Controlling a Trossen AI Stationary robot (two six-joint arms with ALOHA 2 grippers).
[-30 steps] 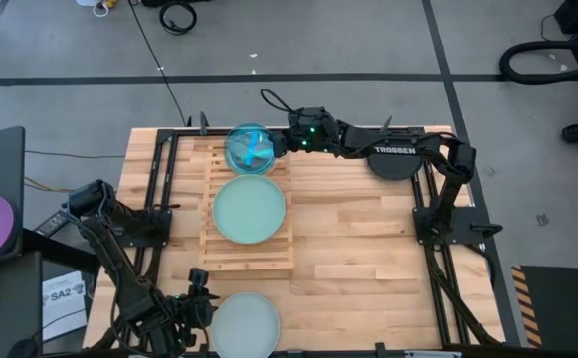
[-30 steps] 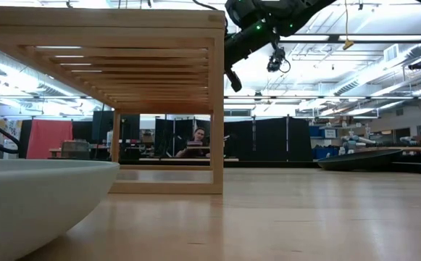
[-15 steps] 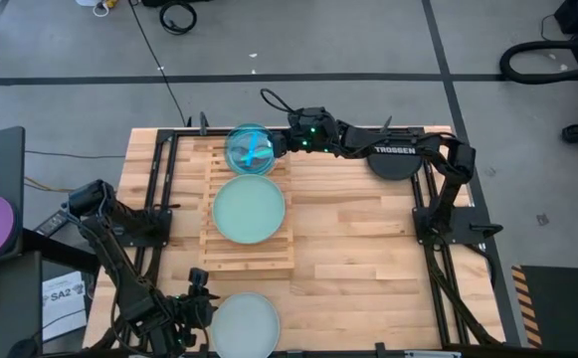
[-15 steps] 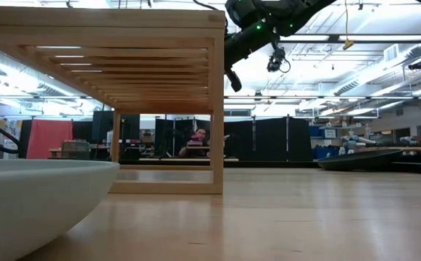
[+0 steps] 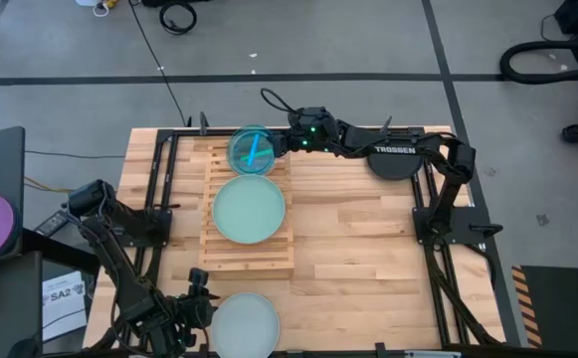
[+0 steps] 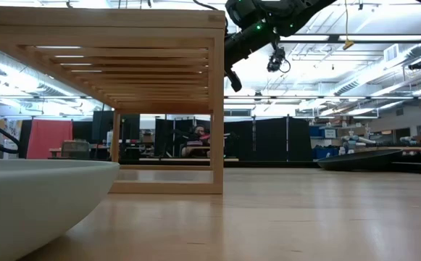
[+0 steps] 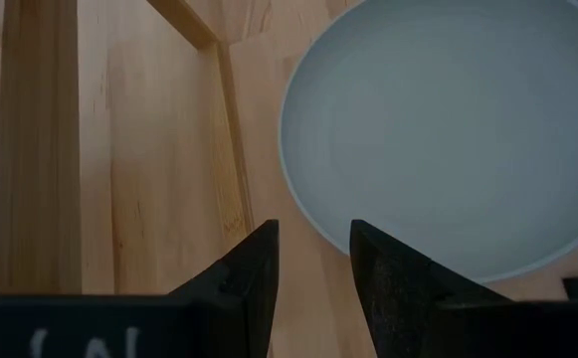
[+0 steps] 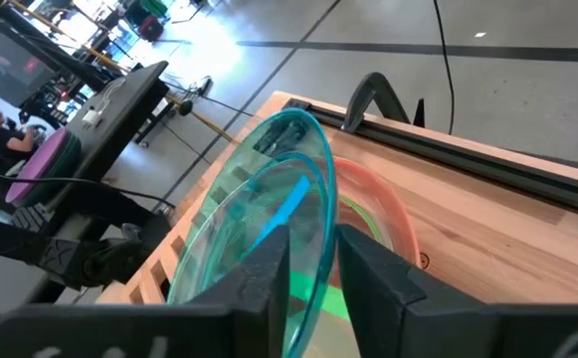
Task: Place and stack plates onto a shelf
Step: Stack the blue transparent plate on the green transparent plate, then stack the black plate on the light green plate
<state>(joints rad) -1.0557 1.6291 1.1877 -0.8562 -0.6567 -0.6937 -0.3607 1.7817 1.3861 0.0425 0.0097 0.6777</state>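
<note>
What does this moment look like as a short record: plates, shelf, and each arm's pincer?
shelf: rectangular light-wood slatted shelf on the plank table
plate on shelf, middle: large pale mint-green round plate, lying flat
plate at shelf's far end: small translucent blue round plate, tilted over a small translucent red-orange plate
plate off shelf: large whitish round plate at the table's near edge
right pincer: fingers either side of the blue plate's rim
left pincer: open, at the whitish plate's rim, holding nothing
</note>
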